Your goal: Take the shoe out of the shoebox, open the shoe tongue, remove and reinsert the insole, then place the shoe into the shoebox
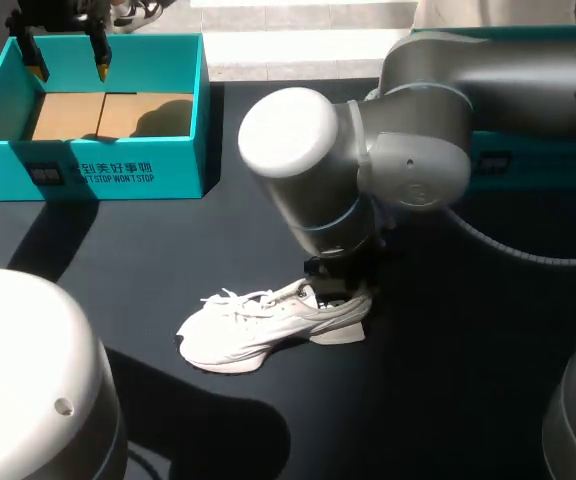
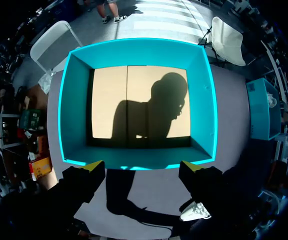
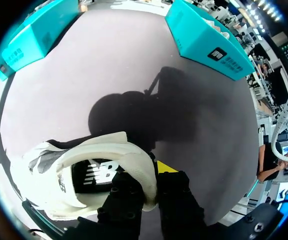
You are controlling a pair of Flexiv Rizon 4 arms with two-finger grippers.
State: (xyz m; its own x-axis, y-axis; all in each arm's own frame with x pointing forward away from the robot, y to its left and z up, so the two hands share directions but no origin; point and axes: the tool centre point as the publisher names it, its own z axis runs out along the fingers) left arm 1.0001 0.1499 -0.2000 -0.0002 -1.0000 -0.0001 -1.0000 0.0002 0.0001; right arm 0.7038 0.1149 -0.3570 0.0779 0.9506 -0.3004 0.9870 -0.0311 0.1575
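Note:
A white shoe point(image 1: 258, 325) lies on the black table with its toe toward my left side. My right gripper point(image 1: 340, 292) slants down onto its heel. In the right wrist view the right gripper point(image 3: 152, 176) is shut on the heel collar of the shoe point(image 3: 84, 160), one finger inside and one outside. The teal shoebox point(image 1: 183, 80) stands open at the back left, showing only its cardboard floor. My left gripper point(image 1: 68, 68) hangs open over the box's front part. From the left wrist, the left gripper point(image 2: 141, 170) sits just above the shoebox's point(image 2: 139, 160) near wall, holding nothing.
A second teal box, with things in it, stands at the back right behind my right arm; it also shows in the right wrist view as a box point(image 3: 209, 42). My right arm's bulk covers the table's middle.

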